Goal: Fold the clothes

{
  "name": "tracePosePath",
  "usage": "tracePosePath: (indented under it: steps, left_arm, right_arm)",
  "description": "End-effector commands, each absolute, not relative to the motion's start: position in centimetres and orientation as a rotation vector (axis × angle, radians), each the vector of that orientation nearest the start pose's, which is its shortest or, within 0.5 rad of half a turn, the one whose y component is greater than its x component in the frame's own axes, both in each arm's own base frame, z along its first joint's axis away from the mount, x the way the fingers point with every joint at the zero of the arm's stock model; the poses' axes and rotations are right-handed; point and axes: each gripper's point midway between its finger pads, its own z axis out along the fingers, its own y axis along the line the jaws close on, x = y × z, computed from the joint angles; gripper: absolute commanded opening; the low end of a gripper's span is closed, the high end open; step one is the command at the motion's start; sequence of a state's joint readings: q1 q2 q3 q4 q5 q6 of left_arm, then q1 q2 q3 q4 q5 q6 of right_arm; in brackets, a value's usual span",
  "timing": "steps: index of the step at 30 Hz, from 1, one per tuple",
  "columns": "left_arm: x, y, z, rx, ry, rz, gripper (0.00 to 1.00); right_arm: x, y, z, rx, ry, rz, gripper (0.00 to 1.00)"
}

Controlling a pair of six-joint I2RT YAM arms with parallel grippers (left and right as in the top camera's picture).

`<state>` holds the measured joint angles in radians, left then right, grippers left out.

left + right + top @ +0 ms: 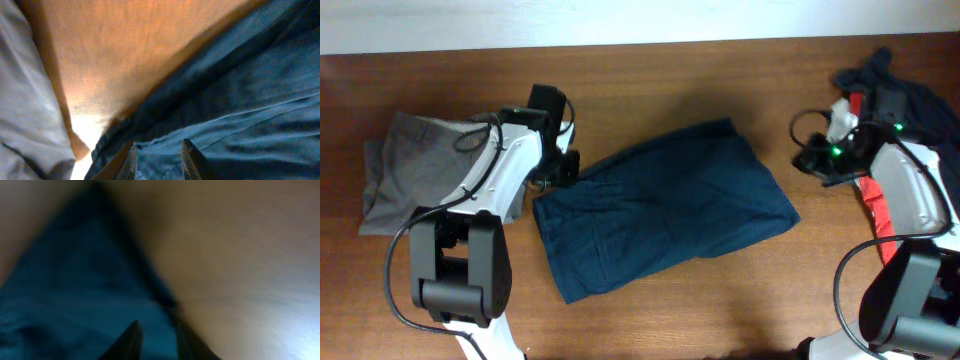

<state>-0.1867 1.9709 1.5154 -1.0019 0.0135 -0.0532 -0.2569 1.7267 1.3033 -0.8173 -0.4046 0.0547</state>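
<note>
A navy blue piece [660,205] lies folded into a rough rectangle mid-table. Folded grey shorts [415,170] rest at the left. My left gripper [560,170] sits low at the navy piece's upper left corner. In the left wrist view its jaws [159,145] stand apart over the navy fabric [240,100], gripping nothing, with the grey shorts [25,100] at the left edge. My right gripper [812,160] hovers just right of the navy piece. The blurred right wrist view shows it [156,325] open and empty, with navy cloth [75,295] behind.
A heap of clothes lies at the far right: a black garment [910,90] and a red shirt [875,205] partly under the right arm. Bare wooden table [720,80] runs behind and in front of the navy piece. A white wall borders the far edge.
</note>
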Motion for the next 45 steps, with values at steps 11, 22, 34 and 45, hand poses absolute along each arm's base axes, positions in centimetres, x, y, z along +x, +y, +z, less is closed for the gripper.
tracePosePath:
  steps: [11,22,34,45]
  left_arm:
    - [34.7,-11.0,7.1,0.23,3.177,-0.425,0.3]
    - [29.9,-12.0,5.2,0.304,3.335,-0.406,0.3]
    - [27.6,-11.4,1.9,0.328,3.383,-0.352,0.36]
    - [29.1,-8.2,1.1,0.365,3.333,-0.012,0.4]
  right_arm:
    - [45.7,9.9,6.3,-0.236,2.553,0.678,0.05]
    - [48.8,7.9,-2.1,0.185,2.619,0.587,0.04]
    - [44.9,-3.1,-5.4,0.714,2.728,-0.021,0.04]
    - [44.9,-4.6,1.5,0.66,2.669,0.036,0.04]
